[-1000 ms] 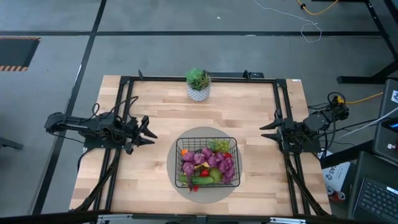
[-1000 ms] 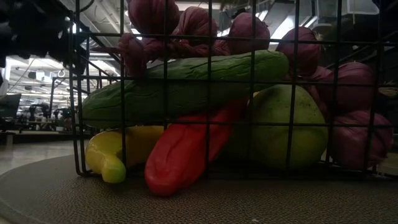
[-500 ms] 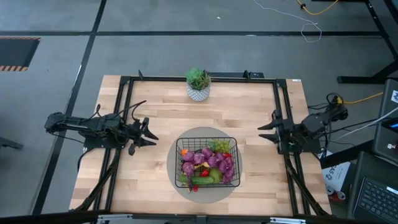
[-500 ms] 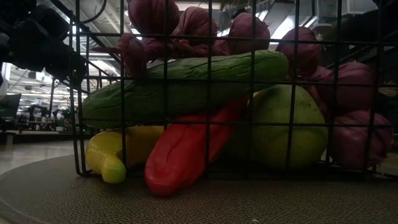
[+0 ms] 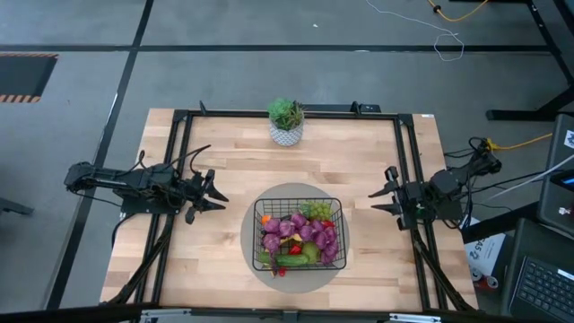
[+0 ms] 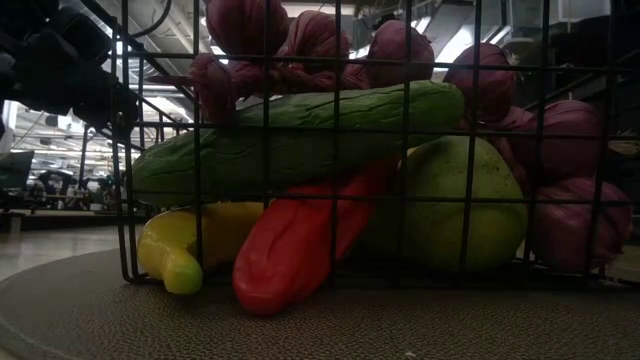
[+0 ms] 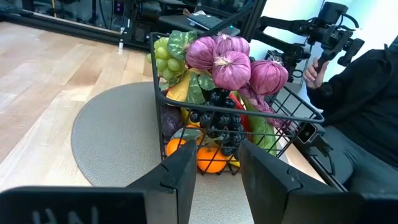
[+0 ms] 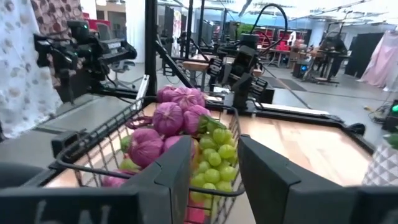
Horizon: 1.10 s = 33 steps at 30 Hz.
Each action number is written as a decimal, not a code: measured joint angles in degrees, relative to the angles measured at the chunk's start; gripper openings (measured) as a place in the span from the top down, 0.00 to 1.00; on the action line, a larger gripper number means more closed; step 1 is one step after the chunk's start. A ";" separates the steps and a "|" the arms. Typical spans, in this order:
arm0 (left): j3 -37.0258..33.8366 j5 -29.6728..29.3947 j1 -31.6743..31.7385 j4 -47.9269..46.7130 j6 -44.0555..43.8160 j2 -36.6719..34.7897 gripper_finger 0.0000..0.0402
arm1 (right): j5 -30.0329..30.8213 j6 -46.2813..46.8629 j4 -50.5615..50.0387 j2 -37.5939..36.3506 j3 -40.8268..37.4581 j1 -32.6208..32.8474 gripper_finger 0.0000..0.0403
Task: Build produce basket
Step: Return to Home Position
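Observation:
The black wire basket [image 5: 255, 224] stands on a round grey mat [image 5: 247, 251] in the table's near middle. It is heaped with produce: purple bulbs [image 5: 300, 233], green grapes [image 8: 214, 155], black grapes [image 7: 221, 121], an orange [image 7: 205, 155], and a cucumber [image 6: 300, 140] over a red pepper [image 6: 300, 250], banana [image 6: 190, 245] and pear [image 6: 460, 205]. My left gripper [image 5: 215, 197] hovers open to the basket's left, pointing at it [image 7: 217, 168]. My right gripper [image 5: 377, 199] hovers open to the basket's right, also facing it [image 8: 214, 168]. Neither touches anything.
A white pot with a green plant [image 5: 286, 121] stands at the table's far middle. Black frame rails [image 5: 179, 179] run along the table's left, right and far sides. Bare wood lies between each gripper and the mat. A person's hand [image 7: 314, 68] shows beyond the table's near side.
My right gripper has moved a little toward the basket and the table's near edge, staying open. My left arm shifted slightly in the first half second and has since kept still. The basket and produce have not moved.

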 joint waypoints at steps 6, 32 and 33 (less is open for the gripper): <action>0.00 0.01 0.00 0.02 -0.01 0.00 0.71 | -1.35 -1.31 0.23 0.00 0.00 -2.39 0.67; 0.00 -0.08 0.02 0.04 -0.03 0.00 0.71 | -4.72 -6.52 8.16 0.63 -6.69 -10.64 0.67; 0.00 -0.06 0.02 0.04 -0.03 0.00 0.71 | -4.72 -6.52 8.15 0.63 -6.69 -10.64 0.67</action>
